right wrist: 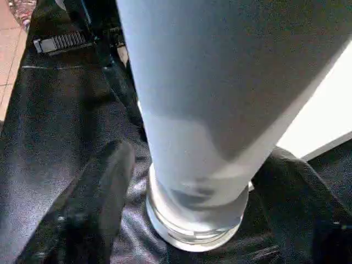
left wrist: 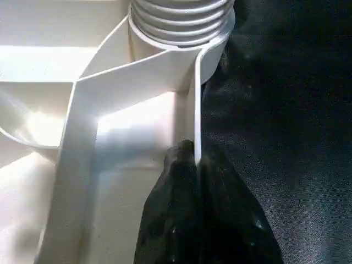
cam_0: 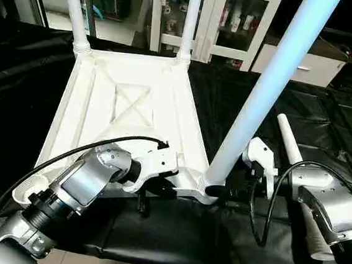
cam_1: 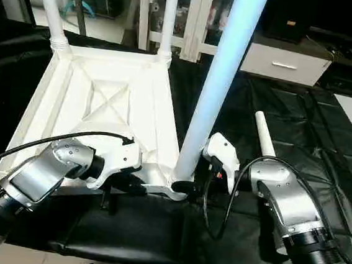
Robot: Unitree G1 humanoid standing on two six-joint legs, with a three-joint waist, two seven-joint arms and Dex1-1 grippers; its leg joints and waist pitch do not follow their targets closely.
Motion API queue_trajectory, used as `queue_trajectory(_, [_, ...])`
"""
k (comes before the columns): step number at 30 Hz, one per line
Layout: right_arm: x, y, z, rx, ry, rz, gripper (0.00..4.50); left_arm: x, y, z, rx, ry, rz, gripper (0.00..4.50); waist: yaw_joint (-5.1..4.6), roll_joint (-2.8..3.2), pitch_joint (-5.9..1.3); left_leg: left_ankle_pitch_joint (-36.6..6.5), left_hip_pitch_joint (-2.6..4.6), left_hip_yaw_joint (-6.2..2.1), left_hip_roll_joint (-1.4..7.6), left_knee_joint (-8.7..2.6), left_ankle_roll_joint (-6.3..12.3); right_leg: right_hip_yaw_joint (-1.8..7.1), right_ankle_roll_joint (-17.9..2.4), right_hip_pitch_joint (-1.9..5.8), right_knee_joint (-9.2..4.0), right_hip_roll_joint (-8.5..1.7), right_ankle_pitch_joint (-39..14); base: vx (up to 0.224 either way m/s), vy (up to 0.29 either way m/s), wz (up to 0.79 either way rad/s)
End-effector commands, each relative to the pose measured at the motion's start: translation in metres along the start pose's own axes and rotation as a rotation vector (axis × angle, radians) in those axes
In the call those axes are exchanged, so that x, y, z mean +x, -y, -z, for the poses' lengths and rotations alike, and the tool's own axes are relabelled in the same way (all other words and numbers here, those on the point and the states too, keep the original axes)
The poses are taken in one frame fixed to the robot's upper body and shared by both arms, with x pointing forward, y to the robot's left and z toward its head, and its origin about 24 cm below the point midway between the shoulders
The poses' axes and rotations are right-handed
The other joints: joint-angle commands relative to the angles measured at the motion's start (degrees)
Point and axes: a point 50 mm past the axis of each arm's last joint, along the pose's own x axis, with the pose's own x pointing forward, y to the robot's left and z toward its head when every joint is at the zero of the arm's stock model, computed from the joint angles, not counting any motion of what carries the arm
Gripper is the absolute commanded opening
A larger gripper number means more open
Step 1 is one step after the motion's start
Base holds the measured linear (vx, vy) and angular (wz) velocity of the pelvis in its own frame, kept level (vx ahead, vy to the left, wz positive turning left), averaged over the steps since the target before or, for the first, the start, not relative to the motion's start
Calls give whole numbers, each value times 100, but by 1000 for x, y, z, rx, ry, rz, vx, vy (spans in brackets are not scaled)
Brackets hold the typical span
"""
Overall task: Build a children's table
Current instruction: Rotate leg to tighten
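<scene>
I have the white plastic square tabletop [cam_0: 128, 112] lying upside down on the black-covered worktable [cam_0: 328, 109], ribbed X-braced underside up, so its round corner sockets face me for the legs. Two white tubular legs [cam_0: 74, 10] stand upright in the far sockets, long axes vertical. A third white tubular leg [cam_0: 275, 73] stands in the near right socket [left wrist: 181, 22], rising up and slightly right; I judge it is being seated there. My left gripper [left wrist: 190, 181] is clenched on the thin rim wall of the tabletop just beside that socket, I reckon to hold the top steady. My right gripper [right wrist: 187, 192] has a black finger [right wrist: 93, 203] on each side of the leg's base; whether they are gripping it I cannot tell. A fourth white leg [cam_0: 287, 139] lies flat on the cover beside my right arm, its tip pointing away from me.
</scene>
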Motion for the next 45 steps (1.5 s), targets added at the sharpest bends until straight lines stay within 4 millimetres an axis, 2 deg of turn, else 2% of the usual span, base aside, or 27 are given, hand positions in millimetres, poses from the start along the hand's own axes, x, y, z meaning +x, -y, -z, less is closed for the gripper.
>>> queue_trajectory(1, [-1, 2, -3, -27, -11, -16, 311, 13, 14, 6, 0, -43, 111, 0, -36, -23, -350, -345, 127, -246, 575, -349, 397, 390, -1490, 213, -349, -559, 414, 0, 0, 0])
queue_trajectory(5, [-1, 2, -1, -30, -18, -22, 275, 13, 14, 6, 2, -47, 111, 0, -30, -22, -353, -257, 121, -245, 571, -339, 432, 388, -1510, 217, -333, -551, 533, 0, 0, 0])
queue_trajectory(6, [-1, 2, 0, -31, -24, -28, 254, 13, 14, 6, 3, -49, 111, 0, -29, -22, -360, -241, 124, -245, 569, -333, 437, 389, -1508, 220, -331, -553, 541, 0, 0, 0])
queue_trajectory(12, [0, 1, 4, -26, -30, -35, 215, 13, 14, 7, 1, -52, 110, 0, -27, -19, -357, -310, 131, -248, 576, -338, 410, 387, -1501, 216, -337, -551, 448, 0, 0, 0])
queue_trajectory(19, [1, -6, 14, 12, -35, -44, 204, 12, 14, 8, -11, -57, 108, 0, -23, -15, -366, -338, 140, -252, 578, -337, 386, 384, -1516, 216, -330, -547, 526, 0, 0, 0])
queue_trajectory(23, [6, 2, 22, 73, -17, 87, 204, 15, 8, 5, -52, -24, 54, 0, -34, -17, -348, -472, 131, -253, 571, -355, 303, 386, -1514, 214, -356, -555, 386, 0, 0, 0])
queue_trajectory(26, [14, 13, 30, 161, -18, 261, 203, 20, -2, -2, -121, 36, -37, 0, -75, -3, -286, -1214, 162, -274, 585, -428, -29, 398, -1361, 203, -486, -586, -752, 0, 0, 0])
queue_trajectory(27, [21, 18, 34, 229, -10, 354, 203, 23, -8, -7, -166, 71, -94, 0, -115, -2, -245, -1632, 171, -303, 588, -472, -218, 390, -1228, 190, -542, -585, -1404, 0, 0, 0])
queue_trajectory(28, [26, 20, 36, 263, -8, 409, 202, 26, -12, -10, -198, 91, -125, 0, -182, -16, -217, -2135, 210, -341, 582, -495, -431, 371, -1049, 161, -617, -601, -2138, -54, 7, -8])
queue_trajectory(29, [31, 22, 36, 297, -2, 460, 202, 28, -14, -13, -227, 104, -152, 0, -230, -32, -235, -2342, 198, -395, 578, -498, -562, 362, -838, 185, -656, -648, -2613, -55, 13, -13])
queue_trajectory(30, [36, 22, 36, 332, 6, 500, 202, 30, -18, -15, -246, 110, -183, 0, -255, -22, -250, -2337, 181, -414, 575, -506, -594, 359, -779, 193, -658, -647, -2643, -55, 13, -13])
queue_trajectory(31, [41, 23, 36, 357, 6, 541, 202, 31, -21, -16, -260, 108, -215, 0, -323, -16, -265, -2299, 123, -451, 576, -537, -637, 342, -709, 216, -641, -625, -2498, -51, 23, -21])
queue_trajectory(32, [46, 25, 37, 381, 4, 592, 202, 33, -25, -17, -272, 102, -251, 0, -357, -7, -269, -2314, 122, -462, 572, -549, -674, 336, -667, 199, -642, -611, -2341, -41, 27, -23])
queue_trajectory(33, [51, 26, 37, 411, 0, 645, 201, 35, -28, -18, -285, 94, -293, 0, -389, 15, -254, -2392, 126, -471, 559, -561, -691, 331, -657, 182, -665, -602, -2297, -41, 27, -23])
queue_trajectory(35, [57, 30, 39, 444, -10, 755, 201, 37, -35, -21, -304, 86, -361, 0, -402, 18, -261, -2477, 158, -473, 549, -554, -726, 331, -652, 159, -681, -605, -2295, -14, 11, -9])
queue_trajectory(38, [74, 35, 35, 528, 13, 931, 201, 43, -46, -30, -308, 89, -486, 0, -471, 49, -260, -2527, 200, -454, 540, -559, -740, 354, -756, 94, -686, -593, -1979, 0, 0, 0])
queue_trajectory(43, [99, 36, 22, 572, 59, 981, 200, 48, -50, -42, -291, 102, -533, 0, -497, 57, -287, -2415, 200, -438, 550, -572, -720, 361, -827, 99, -641, -574, -1455, 0, 0, 0])
queue_trajectory(44, [104, 36, 16, 571, 83, 955, 200, 48, -50, -42, -283, 98, -532, 0, -501, 36, -290, -2359, 195, -426, 543, -566, -674, 371, -845, 100, -636, -574, -1391, 0, 0, 0])
queue_trajectory(45, [105, 37, 12, 564, 99, 951, 200, 48, -50, -41, -275, 92, -531, 0, -481, 27, -320, -2016, 165, -392, 544, -549, -538, 394, -887, 114, -615, -581, -1102, 0, 0, 0])
